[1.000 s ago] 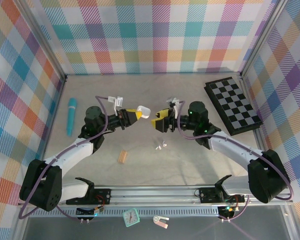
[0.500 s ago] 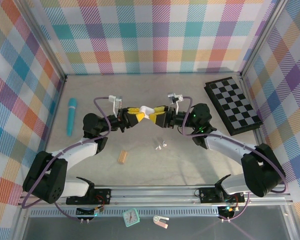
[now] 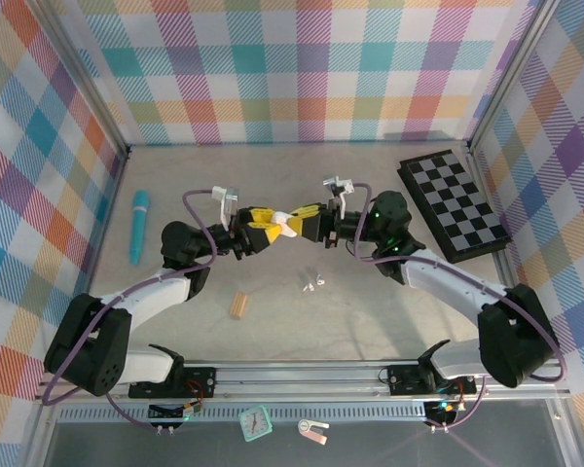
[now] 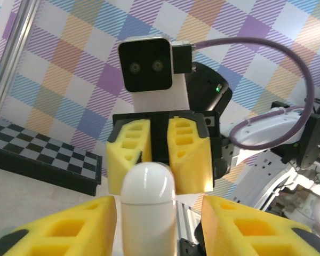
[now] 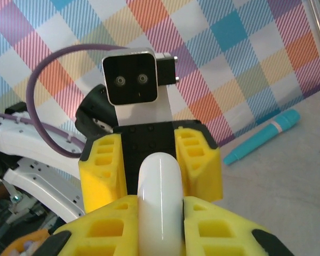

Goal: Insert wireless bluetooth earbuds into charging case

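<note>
Right claw is gripping the white case; left claw, standing open around it, should be backing straight off.

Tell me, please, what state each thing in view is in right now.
charging case, lid shut, held in the air.
right gripper, shut on the charging case.
left gripper, open, fingers off the case.
earbuds, loose on the table.
checkerboard, lying flat.
</note>
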{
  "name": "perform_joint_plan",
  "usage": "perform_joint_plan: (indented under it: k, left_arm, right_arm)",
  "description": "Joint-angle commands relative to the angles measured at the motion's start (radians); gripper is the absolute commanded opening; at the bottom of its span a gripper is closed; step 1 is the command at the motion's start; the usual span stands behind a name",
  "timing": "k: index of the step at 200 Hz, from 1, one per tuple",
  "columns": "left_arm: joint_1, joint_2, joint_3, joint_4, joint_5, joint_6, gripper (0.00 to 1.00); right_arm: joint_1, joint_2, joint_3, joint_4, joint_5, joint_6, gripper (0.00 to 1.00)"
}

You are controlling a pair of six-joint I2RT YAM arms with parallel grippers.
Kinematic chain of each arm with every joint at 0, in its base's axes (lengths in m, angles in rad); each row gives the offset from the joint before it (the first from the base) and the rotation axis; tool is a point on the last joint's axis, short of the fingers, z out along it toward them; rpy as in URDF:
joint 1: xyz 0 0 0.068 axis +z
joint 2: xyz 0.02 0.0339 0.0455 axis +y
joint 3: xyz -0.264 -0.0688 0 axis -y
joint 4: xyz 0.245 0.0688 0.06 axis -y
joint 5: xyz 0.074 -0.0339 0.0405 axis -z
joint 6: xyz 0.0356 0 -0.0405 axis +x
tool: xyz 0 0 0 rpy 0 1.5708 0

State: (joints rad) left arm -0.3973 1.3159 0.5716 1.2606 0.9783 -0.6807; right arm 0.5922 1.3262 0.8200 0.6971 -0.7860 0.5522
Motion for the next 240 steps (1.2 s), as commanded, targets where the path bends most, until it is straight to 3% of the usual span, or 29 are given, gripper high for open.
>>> perform_joint_plan:
  k: [1,37,64,75,121,172,240]
  left_arm:
    - [-0.012,-0.029,0.015,-0.029,0.003,0.117,0.56]
    - [-0.052,-0.1,0.037,-0.331,-0.015,0.391,0.67]
    - [-0.141,-0.182,0.101,-0.782,-0.075,0.743,0.7]
    - [-0.168,-0.195,0.126,-0.882,-0.085,0.817,0.7]
    - [-0.205,-0.143,0.172,-0.914,0.017,0.806,0.64]
    - [-0.215,-0.135,0.185,-0.896,0.022,0.794,0.53]
    - [-0.215,-0.116,0.16,-0.693,0.046,0.653,0.4]
  right_arm:
    - [0.009,-0.084,0.081,-0.308,0.011,-0.23,0.08]
    - [0.01,-0.148,0.176,-0.652,0.05,-0.442,0.08]
    - [0.012,-0.152,0.269,-0.889,0.049,-0.585,0.09]
    - [0.013,-0.15,0.3,-0.963,0.047,-0.632,0.09]
    - [0.017,-0.13,0.372,-1.121,-0.005,-0.753,0.07]
    - [0.02,-0.128,0.368,-1.152,-0.027,-0.773,0.07]
    - [0.02,-0.148,0.318,-1.062,-0.008,-0.736,0.07]
